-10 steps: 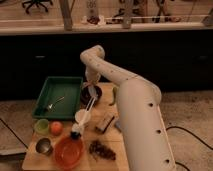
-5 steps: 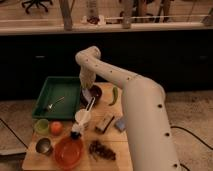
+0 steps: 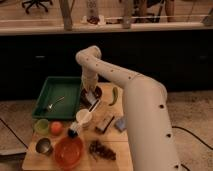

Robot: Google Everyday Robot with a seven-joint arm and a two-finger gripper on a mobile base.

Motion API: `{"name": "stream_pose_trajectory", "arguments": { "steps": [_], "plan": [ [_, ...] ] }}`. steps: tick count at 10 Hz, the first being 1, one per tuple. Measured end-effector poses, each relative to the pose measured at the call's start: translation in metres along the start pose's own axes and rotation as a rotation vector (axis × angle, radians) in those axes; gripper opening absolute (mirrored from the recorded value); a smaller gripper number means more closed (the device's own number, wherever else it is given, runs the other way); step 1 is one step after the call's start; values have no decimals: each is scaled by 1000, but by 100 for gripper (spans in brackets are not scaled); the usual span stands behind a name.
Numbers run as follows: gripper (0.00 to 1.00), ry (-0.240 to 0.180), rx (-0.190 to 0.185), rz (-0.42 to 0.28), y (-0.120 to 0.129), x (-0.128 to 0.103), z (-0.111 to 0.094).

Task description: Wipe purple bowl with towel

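The purple bowl (image 3: pixel 97 91) is small, dark and glossy, and sits on the wooden table just right of the green tray; its left and right parts show. My gripper (image 3: pixel 90 98) hangs straight down from the wrist and is over the bowl's middle, covering part of it. A towel cannot be made out; a pale strip (image 3: pixel 93 105) shows just below the gripper, and what it is cannot be told.
A green tray (image 3: pixel 44 108) holds a spoon (image 3: pixel 54 105). Nearby are a white cup (image 3: pixel 84 116), a green pepper (image 3: pixel 114 96), a tan block (image 3: pixel 105 122), a green cup (image 3: pixel 41 126), an orange fruit (image 3: pixel 56 128), a metal cup (image 3: pixel 44 146) and an orange bowl (image 3: pixel 69 151). My arm (image 3: pixel 145 110) crosses the table's right side.
The arm's upper link swung slightly right. The gripper stayed at the purple bowl with little visible shift.
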Motion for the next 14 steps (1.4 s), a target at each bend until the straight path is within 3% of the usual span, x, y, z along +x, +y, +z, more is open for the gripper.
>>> {"name": "stream_pose_trajectory", "arguments": {
  "steps": [2, 5, 7, 9, 14],
  "plan": [
    [2, 16, -54, 58, 29, 9, 0],
    [2, 77, -85, 118, 37, 31, 0],
    [2, 111, -84, 132, 37, 49, 1],
    [2, 140, -69, 110, 23, 61, 1],
    [2, 157, 1, -47, -32, 50, 2]
  ]
}}
